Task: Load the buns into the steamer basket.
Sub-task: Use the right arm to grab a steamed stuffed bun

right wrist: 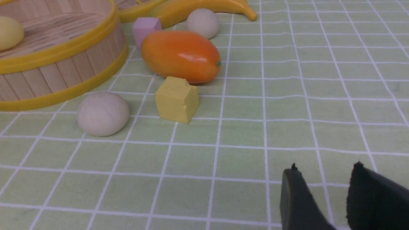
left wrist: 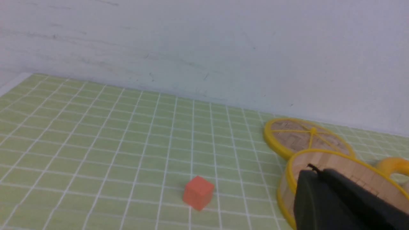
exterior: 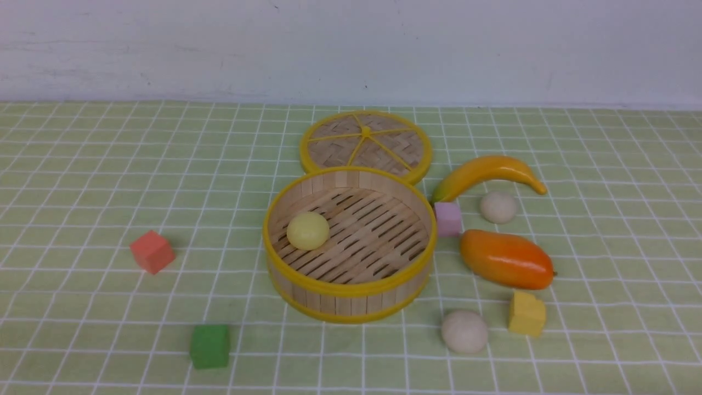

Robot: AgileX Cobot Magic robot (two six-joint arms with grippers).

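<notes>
Though edge-cropped, bun [right wrist: 9, 32] inside steamer basket [right wrist: 57, 68]

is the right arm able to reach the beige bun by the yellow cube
Probably yes: the right gripper is open and empty, and only bare cloth lies between it and the beige bun.

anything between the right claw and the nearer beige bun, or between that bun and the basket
Nothing squarely. The yellow cube sits close beside the nearer beige bun on the side of the right claw, just off the straight line. Between that bun and the steamer basket, only the basket's own wall rises.
</notes>
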